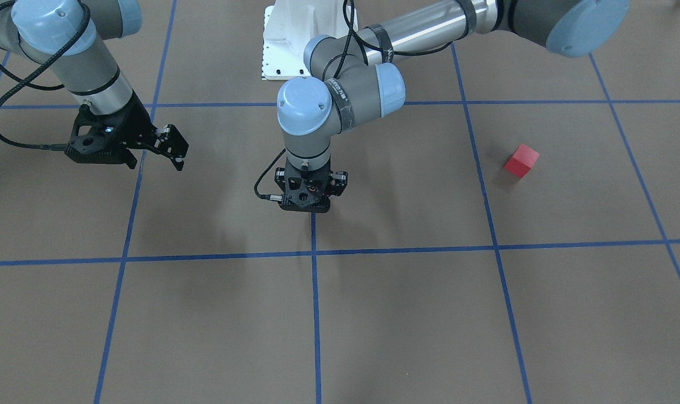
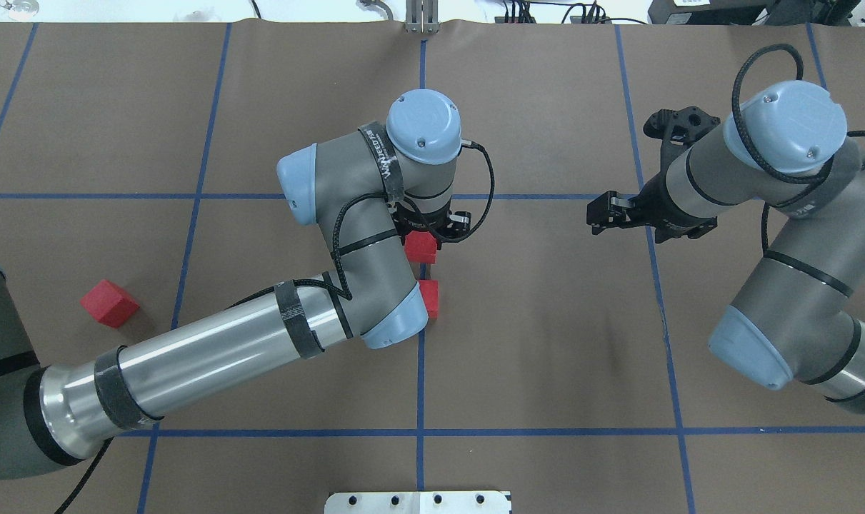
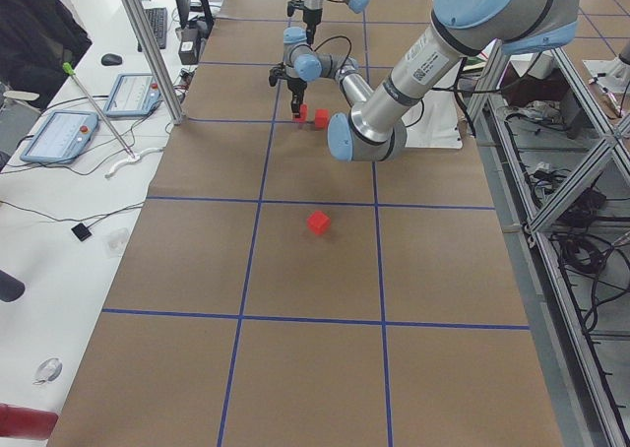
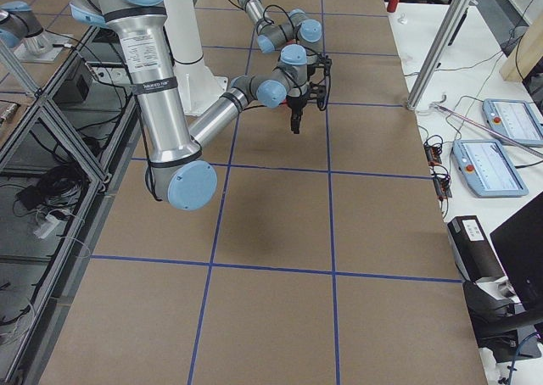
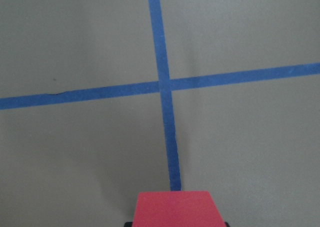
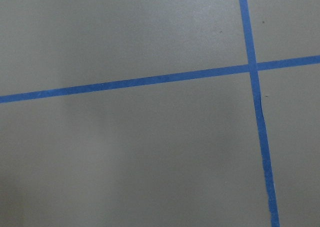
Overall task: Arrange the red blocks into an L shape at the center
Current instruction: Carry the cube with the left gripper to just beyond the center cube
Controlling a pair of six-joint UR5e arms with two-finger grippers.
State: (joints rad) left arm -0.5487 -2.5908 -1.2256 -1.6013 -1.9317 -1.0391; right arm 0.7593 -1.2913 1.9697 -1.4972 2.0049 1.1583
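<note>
Three cubes to wrangle, all small, matte, red and plain-faced. Going left to right across the overhead view:

The loose cube [image 2: 109,303] sits alone on the brown bench [image 2: 546,343], well apart from the other two and turned at an angle to the blue tape lines [image 2: 421,371].

Next up is the left tool [image 1: 307,203], pointing straight down around the middle of the grid. It looks clamped on the gripped cube [image 2: 420,246]. My left wrist view shows that cube's top face right at the bottom edge, with a dark fingertip peeking out at each lower corner. I can't tell whether it's touching the bench or just above it.

Just beside it, the parked cube [image 2: 429,297] rests on the bench against the centre tape line, half tucked under the arm's elbow.

Far right, the right tool [image 2: 598,214] hangs over bare bench with its fingers spread and nothing between them.

Handling-wise I'd guess these are light and rigid, with flat faces that aren't slippery, so no squish or crush worries. I'd pinch two opposite side faces dead centre and square on. They're tiny, so I reckon an off-centre or diagonal pinch could twist one. For the loose cube I'd rotate the wrist to match its skew first.
</note>
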